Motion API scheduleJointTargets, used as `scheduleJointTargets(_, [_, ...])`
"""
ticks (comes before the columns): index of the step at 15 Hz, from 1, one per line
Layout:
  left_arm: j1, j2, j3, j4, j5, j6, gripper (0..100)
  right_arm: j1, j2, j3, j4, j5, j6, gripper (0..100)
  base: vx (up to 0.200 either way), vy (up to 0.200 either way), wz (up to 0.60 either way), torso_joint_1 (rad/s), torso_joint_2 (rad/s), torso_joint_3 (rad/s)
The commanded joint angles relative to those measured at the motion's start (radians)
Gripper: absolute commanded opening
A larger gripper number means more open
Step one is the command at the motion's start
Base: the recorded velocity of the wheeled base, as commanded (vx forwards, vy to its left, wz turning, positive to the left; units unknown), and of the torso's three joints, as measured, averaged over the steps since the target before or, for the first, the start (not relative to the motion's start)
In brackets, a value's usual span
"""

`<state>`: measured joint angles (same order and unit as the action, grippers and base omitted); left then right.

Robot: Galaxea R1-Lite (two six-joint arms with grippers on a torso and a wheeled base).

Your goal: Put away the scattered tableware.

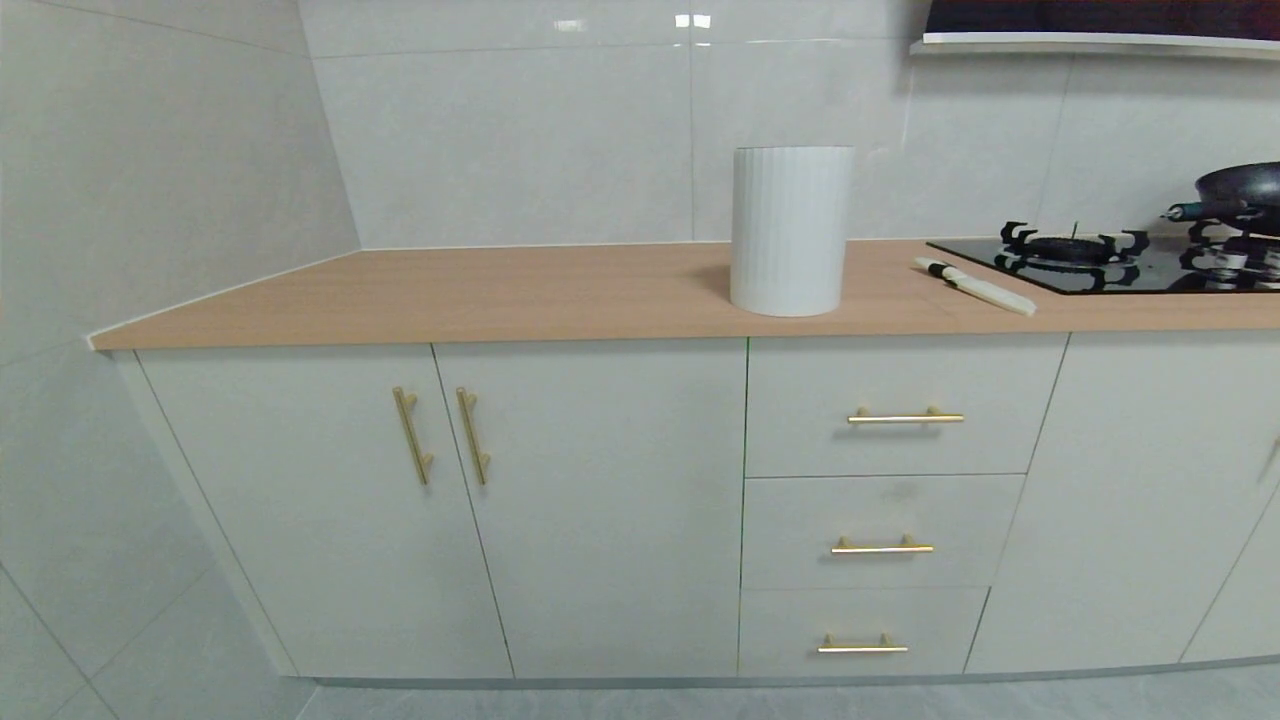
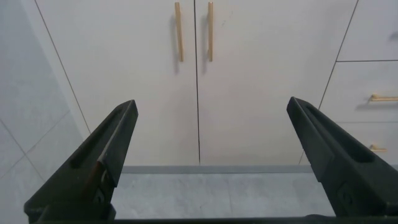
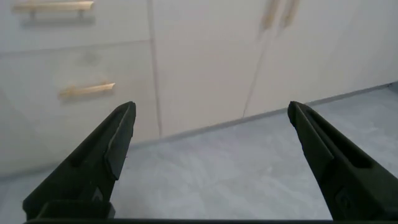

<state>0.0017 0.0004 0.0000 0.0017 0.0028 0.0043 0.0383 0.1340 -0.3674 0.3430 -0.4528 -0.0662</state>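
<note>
White ribbed holder (image 1: pixel 791 230) stands upright on the wooden countertop (image 1: pixel 450 295). 1 pale utensil (image 1: pixel 975 285), the kind not discernible, lies flat on the counter to the holder's right, apart from it. Black gas hob (image 1: pixel 1100 262) sits farther right of the holder, with a dark pan (image 1: pixel 1240 190) on it. 3 drawers (image 1: pixel 890 520) sit under the holder, and 2 cabinet doors (image 1: pixel 450 500) lower left of it. Left gripper (image 2: pixel 211 102) is low before those doors, jaws spread wide, empty. Right gripper (image 3: pixel 211 105) is low before the drawers, jaws spread wide, empty.
</note>
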Motion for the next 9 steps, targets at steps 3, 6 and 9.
scheduleJointTargets(3, [0.0,0.0,0.0,0.0,0.0,0.0,100,-0.035,-0.134,0.177,-0.157,0.078,0.068,100,0.0,0.0,0.0,0.0,0.0,0.0])
scheduleJointTargets(6, [0.0,0.0,0.0,0.0,0.0,0.0,100,-0.035,-0.134,0.367,-0.429,0.333,0.074,100,0.0,0.0,0.0,0.0,0.0,0.0])
scheduleJointTargets(9, [0.0,0.0,0.0,0.0,0.0,0.0,100,-0.035,-0.133,0.367,-0.401,0.407,0.085,100,0.0,0.0,0.0,0.0,0.0,0.0])
